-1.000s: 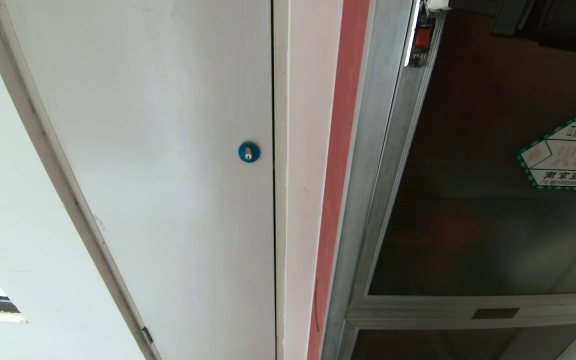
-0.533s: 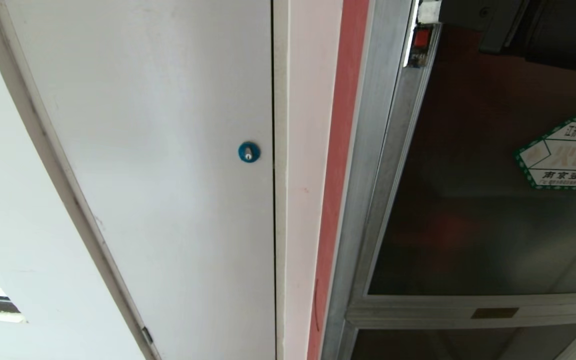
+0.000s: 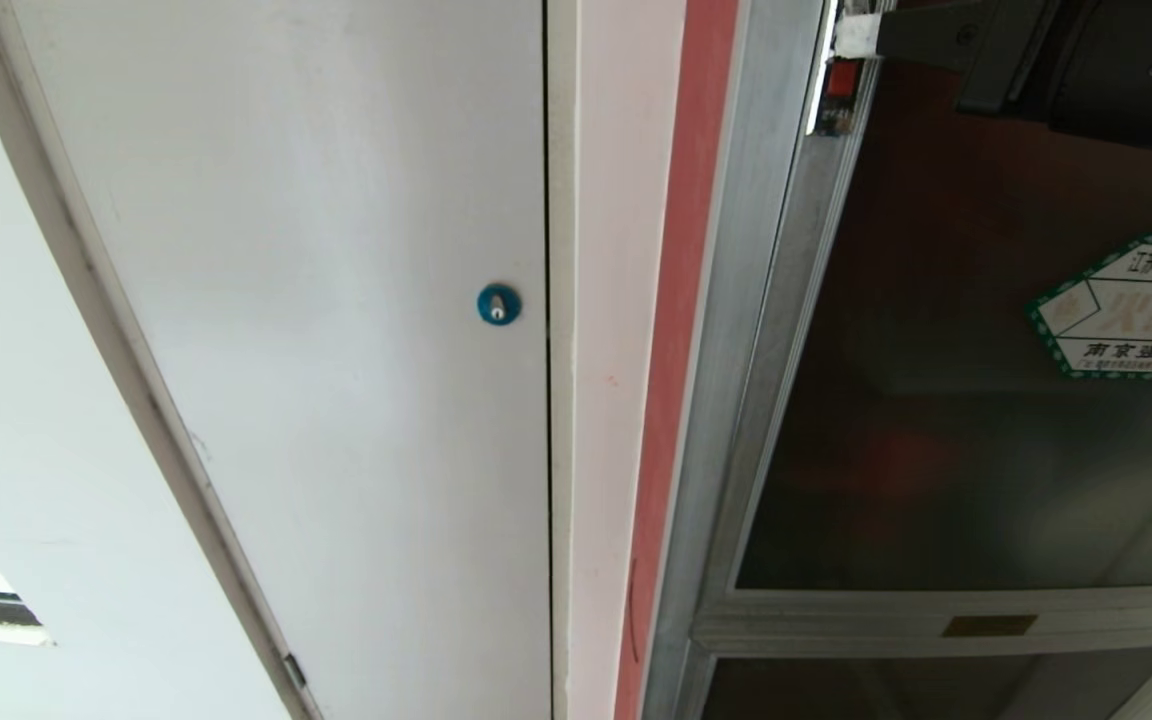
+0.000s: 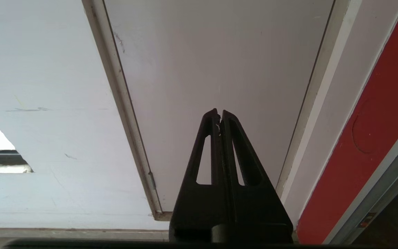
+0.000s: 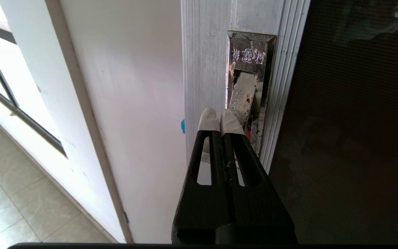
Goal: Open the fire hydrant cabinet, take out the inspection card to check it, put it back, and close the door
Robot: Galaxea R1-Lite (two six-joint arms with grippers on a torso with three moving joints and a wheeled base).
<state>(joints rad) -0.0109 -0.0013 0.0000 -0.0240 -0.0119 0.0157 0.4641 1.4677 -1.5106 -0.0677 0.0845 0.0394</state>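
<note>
The fire hydrant cabinet (image 3: 751, 300) shows its aluminium frame beside a red wall strip. Its door (image 3: 936, 430) is dark tinted glass with a green-bordered hexagonal sticker (image 3: 1131, 305). My right gripper (image 3: 854, 37) enters the head view at the top right, at the door's latch edge. In the right wrist view the right gripper (image 5: 219, 118) is shut, its white-taped fingertips (image 5: 208, 119) against the worn metal latch handle (image 5: 244, 90) set in the door's frame (image 5: 204, 69). The inspection card is hidden. My left gripper (image 4: 219, 114) is shut and empty, parked before the white panel door.
A plain white panel door (image 3: 336, 350) with a blue round lock (image 3: 498, 304) stands left of the cabinet. A smaller lower glass panel (image 3: 916, 690) sits under the door's crossbar. In the right wrist view, a window (image 5: 12, 86) and tiled floor (image 5: 19, 207) lie further left.
My right gripper has come further into the head view from the top right, its white tips moving down and left along the door's latch edge. The left arm has not moved.
</note>
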